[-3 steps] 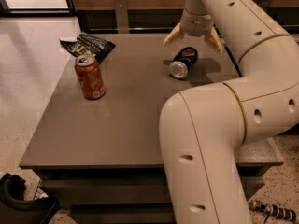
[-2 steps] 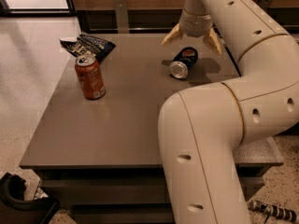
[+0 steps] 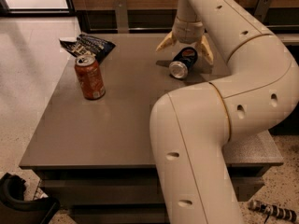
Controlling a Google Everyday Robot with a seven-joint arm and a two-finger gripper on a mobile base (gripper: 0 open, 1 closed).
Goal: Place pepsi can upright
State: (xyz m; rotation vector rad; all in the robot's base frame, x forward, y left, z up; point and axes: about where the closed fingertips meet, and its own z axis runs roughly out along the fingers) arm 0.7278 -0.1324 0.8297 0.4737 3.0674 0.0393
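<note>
The pepsi can (image 3: 183, 62) lies on its side on the grey table (image 3: 117, 125), toward the back right, with its silver end facing the front left. My gripper (image 3: 185, 47) hangs just above and behind the can. Its two tan fingers are spread wide, one (image 3: 166, 42) to the left of the can and one (image 3: 206, 50) to the right. The fingers do not touch the can.
An orange-red can (image 3: 89, 77) stands upright on the left part of the table. A dark snack bag (image 3: 86, 45) lies at the back left corner. My arm (image 3: 219, 125) covers the right side of the table. A dark object (image 3: 21, 202) sits on the floor at the front left.
</note>
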